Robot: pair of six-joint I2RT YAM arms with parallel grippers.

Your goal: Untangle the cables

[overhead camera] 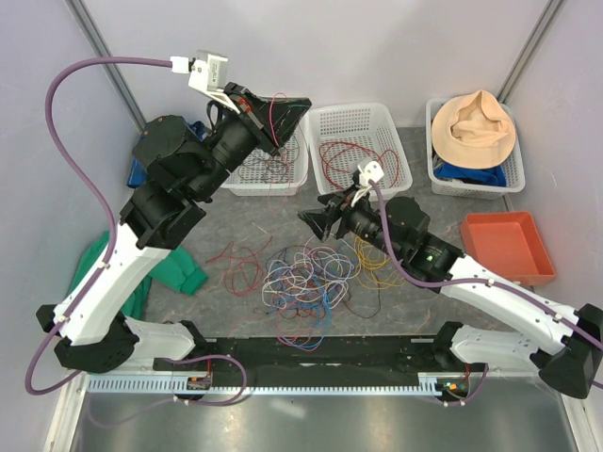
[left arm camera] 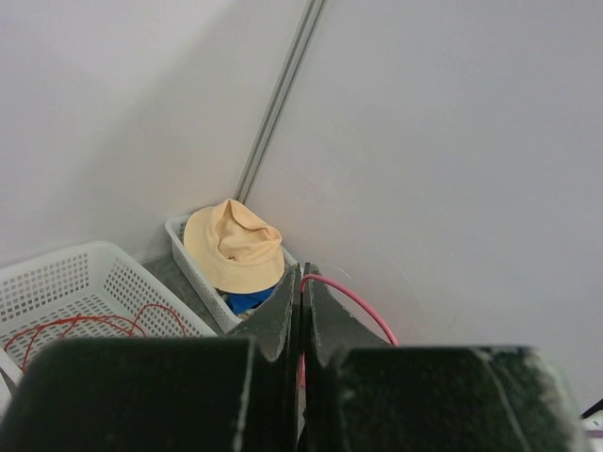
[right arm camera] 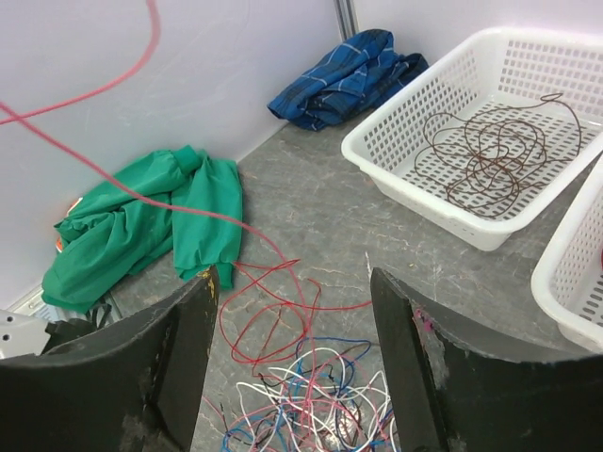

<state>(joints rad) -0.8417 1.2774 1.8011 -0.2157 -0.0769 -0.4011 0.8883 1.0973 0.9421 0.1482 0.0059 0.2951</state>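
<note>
Up high, the left gripper (left arm camera: 301, 281) has its fingers pressed tight together, pinching a red cable (left arm camera: 350, 298) that arcs away to the side. In the right wrist view a red strand slants down into the heap.

Well above the table (overhead camera: 236, 221), the right gripper (right arm camera: 295, 275) points sideways with its fingers spread wide. The tangle is red, blue, white, purple and yellow loops heaped between the arms.

Behind it, a dark brown wire (right arm camera: 490, 155) coils in the left white basket (right arm camera: 405, 184), and a red wire (overhead camera: 356, 155) lies in the middle basket (overhead camera: 407, 151). A green cloth (right arm camera: 141, 226) lies left of the pile.
</note>
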